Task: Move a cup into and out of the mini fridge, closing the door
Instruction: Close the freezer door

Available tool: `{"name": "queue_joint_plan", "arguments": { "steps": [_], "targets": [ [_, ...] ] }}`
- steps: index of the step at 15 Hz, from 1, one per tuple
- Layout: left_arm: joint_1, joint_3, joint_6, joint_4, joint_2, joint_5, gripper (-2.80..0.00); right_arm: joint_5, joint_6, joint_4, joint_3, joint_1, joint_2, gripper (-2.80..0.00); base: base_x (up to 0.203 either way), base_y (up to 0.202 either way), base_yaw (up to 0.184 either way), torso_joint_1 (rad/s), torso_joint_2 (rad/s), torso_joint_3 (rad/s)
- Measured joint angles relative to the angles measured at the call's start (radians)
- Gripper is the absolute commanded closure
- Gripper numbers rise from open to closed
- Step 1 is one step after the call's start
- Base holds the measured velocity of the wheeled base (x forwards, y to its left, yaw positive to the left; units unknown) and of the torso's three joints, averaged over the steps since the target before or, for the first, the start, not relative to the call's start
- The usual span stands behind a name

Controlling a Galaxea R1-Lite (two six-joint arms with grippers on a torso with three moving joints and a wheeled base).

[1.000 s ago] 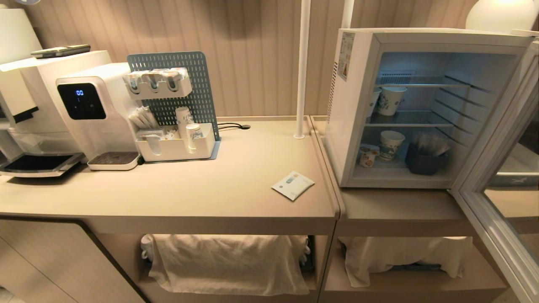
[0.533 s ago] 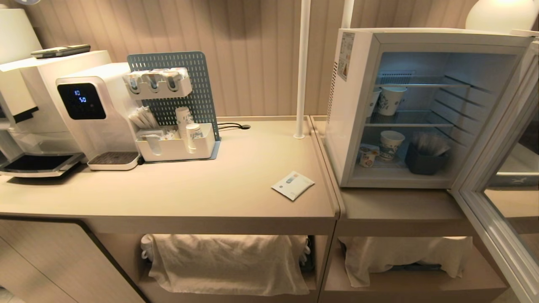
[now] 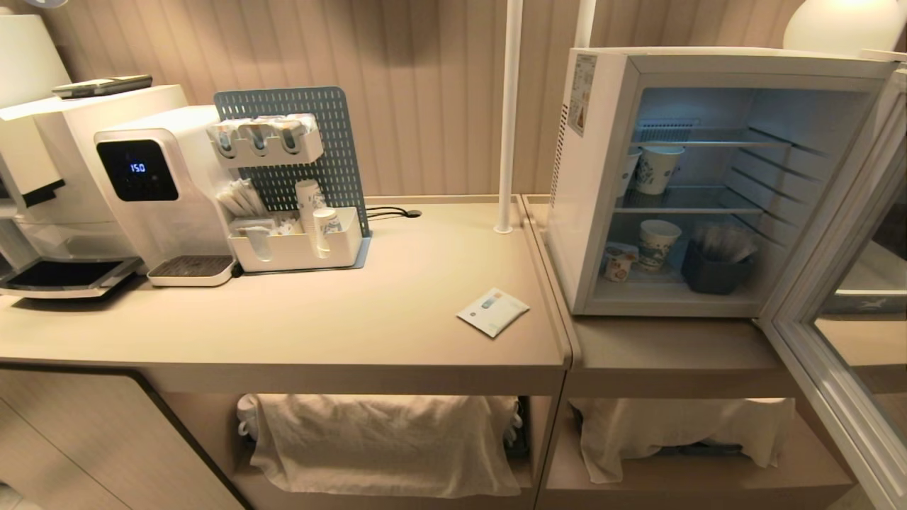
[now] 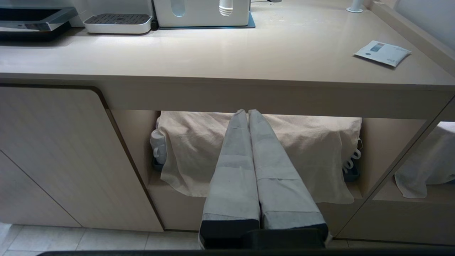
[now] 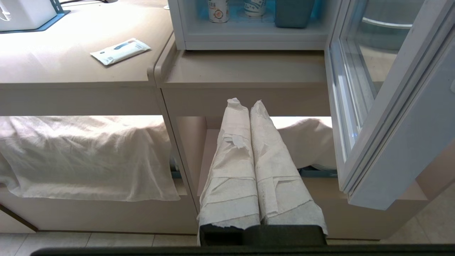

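Here, going left to right: your left gripper [image 4: 247, 113] hangs low before the surface [image 3: 340, 319], fingers pressed together, holding nothing. The mini fridge [image 3: 602, 177] stands open, which leaves the cup [image 3: 618, 263] reachable on its bottom level, just beside a taller paper cup [image 3: 657, 244]. Your right gripper [image 5: 241, 104] is parked likewise, fingers together, beside the door [image 3: 836, 340], swung wide on your right.

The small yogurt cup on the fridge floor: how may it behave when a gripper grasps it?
The yogurt cup looks small and probably light, so a nudge may slide or tip it. Its thin-looking walls could dent under squeeze. A patterned paper cup stands close beside, leaving little room.
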Motion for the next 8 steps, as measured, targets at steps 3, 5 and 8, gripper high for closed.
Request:
{"name": "queue_joint_plan", "arguments": {
  "steps": [3,5,8],
  "targets": [
    [0.000,0.000,0.000,0.000,0.000,0.000,0.00,0.000,0.000,0.000,0.000,0.000,0.000,0.00,0.000,0.000,0.000,0.000,0.00,0.000],
    [0.000,0.000,0.000,0.000,0.000,0.000,0.00,0.000,0.001,0.000,0.000,0.000,0.000,0.00,0.000,0.000,0.000,0.000,0.00,0.000],
    [0.000,0.000,0.000,0.000,0.000,0.000,0.00,0.000,0.001,0.000,0.000,0.002,0.000,0.00,0.000,0.000,0.000,0.000,0.00,0.000]
  ]
}}
